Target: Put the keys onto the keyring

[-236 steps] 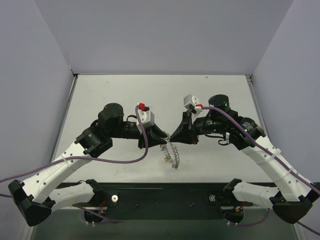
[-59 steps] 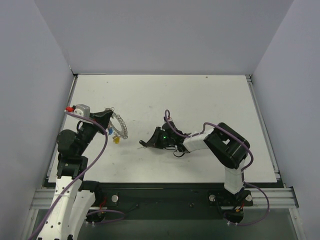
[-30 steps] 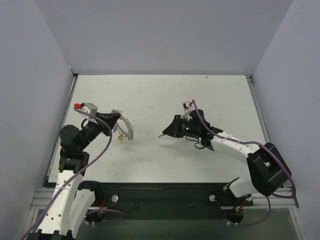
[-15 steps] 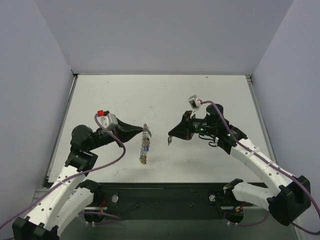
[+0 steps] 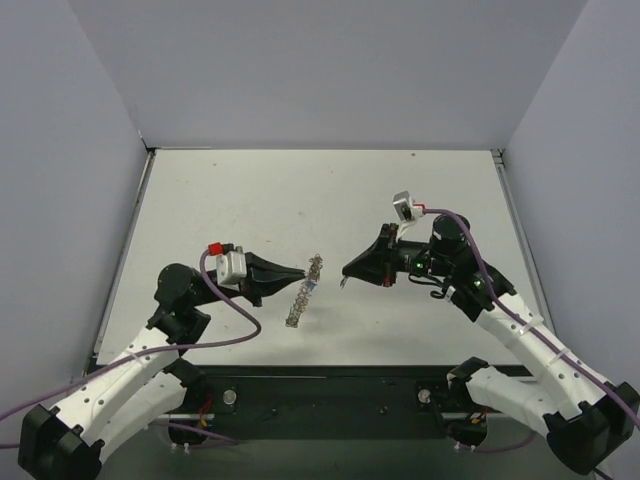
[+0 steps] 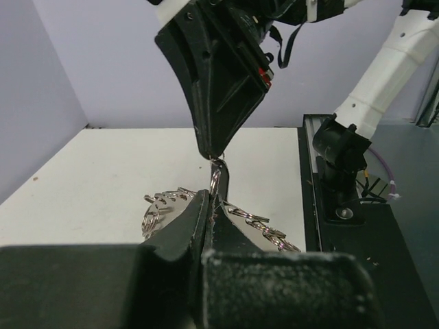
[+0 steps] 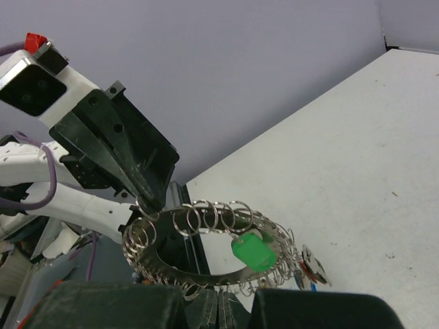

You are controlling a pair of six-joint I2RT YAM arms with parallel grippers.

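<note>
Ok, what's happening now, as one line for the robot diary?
left gripper: shut on keyring, held up | right gripper: shut on small key, near keyring | green key: already on keyring

One keyring, frame centre. Two grippers: left gripper, right gripper. One green key was countable (other keys too small).

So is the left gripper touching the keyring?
Touching. Left wrist view: left gripper pinches the keyring rim, no gap.

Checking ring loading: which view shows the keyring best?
Right wrist: the keyring is nearly whole, with rim detail and a green key distinct. Top external shows it small and edge-on; left wrist shows only a fragment.
</note>
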